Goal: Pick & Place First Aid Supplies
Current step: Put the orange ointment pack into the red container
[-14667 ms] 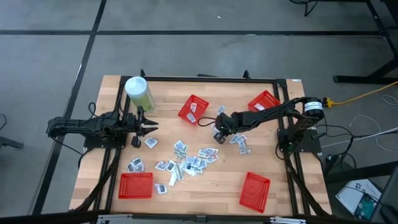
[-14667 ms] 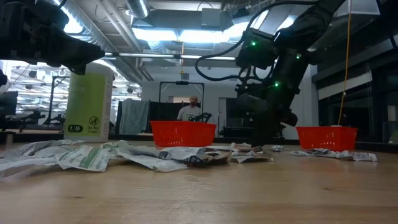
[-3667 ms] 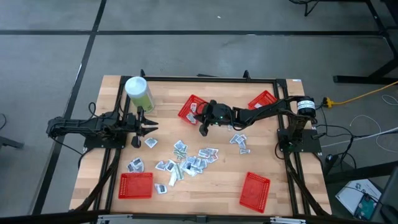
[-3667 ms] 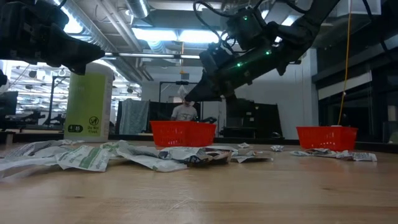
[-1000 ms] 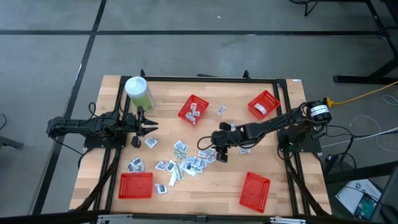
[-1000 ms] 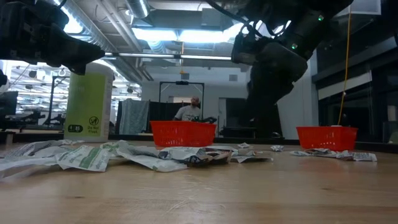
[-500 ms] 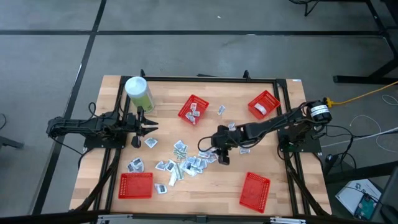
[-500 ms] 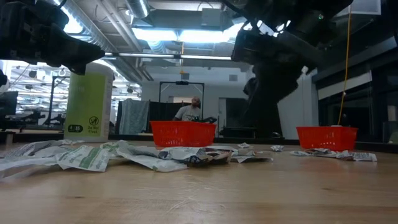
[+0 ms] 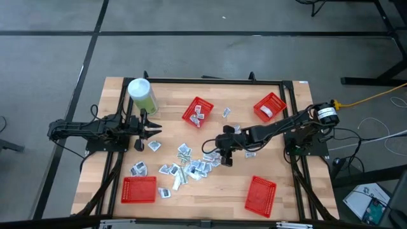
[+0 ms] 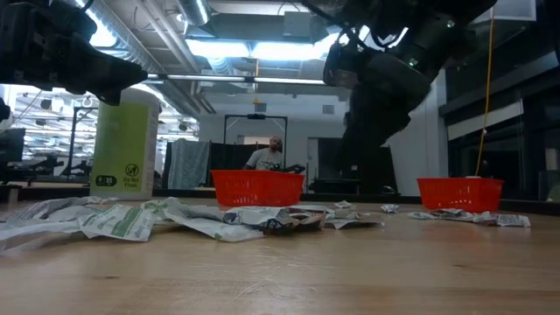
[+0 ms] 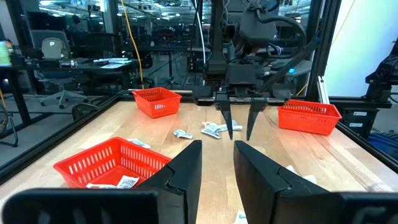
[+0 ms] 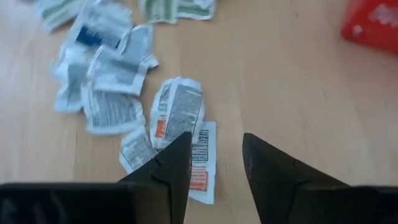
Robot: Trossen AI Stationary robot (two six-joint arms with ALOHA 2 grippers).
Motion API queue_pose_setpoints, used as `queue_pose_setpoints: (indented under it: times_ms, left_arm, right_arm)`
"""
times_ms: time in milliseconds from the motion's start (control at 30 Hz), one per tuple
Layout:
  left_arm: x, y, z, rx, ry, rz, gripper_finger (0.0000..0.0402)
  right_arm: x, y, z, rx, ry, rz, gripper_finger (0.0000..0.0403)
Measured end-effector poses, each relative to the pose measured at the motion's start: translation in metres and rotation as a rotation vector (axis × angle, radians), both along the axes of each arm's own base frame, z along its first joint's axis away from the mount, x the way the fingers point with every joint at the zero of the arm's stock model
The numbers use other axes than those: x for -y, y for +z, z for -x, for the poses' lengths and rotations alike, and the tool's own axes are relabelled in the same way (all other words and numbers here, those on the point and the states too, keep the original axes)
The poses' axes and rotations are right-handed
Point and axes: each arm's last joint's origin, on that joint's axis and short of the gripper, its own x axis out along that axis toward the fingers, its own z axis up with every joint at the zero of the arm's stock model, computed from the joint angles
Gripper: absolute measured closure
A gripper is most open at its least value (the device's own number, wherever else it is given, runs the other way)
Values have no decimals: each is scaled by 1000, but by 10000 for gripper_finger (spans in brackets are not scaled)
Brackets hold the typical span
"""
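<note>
Your right end effector point(image 9: 224, 158) hangs released over the first aid supplies point(image 9: 194, 164), empty; they're crinkled flat white-grey packets with black print, some green, blue or orange marks, scattered mid tabletop point(image 9: 216, 191), a few in the red basket point(image 9: 198, 111). Left end effector point(image 9: 154, 128) parked at the left edge, released, empty

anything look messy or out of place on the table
Yes: most first aid packets lie crumpled and overlapping, loose mid-table rather than in the red baskets. The open right hand hovers over them.
</note>
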Motion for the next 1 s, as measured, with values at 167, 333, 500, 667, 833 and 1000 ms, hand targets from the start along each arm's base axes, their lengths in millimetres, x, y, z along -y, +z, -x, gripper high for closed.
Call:
queue_pose_setpoints:
  times_ms: [167, 333, 500, 667, 833, 1000]
  left_arm:
    - [0, 0, 0, 0, 0, 0, 313]
    - [0, 0, 0, 0, 0, 0, 313]
    - [0, 0, 0, -1, 0, 0, 313]
    - [0, 0, 0, 0, 9, 0, 313]
    - [0, 0, 0, 0, 15, 0, 313]
    - [0, 0, 0, 0, 15, 0, 313]
  right_arm:
    - [7, 6, 4, 14, -220, -38, 260]
    - [19, 36, 26, 19, -305, -106, 260]
    - [25, 60, 48, 25, -336, -125, 260]
    - [25, 70, 53, 64, -316, -110, 260]
    - [27, 65, 53, 42, -350, -35, 260]
    - [26, 56, 45, 0, -233, 74, 260]
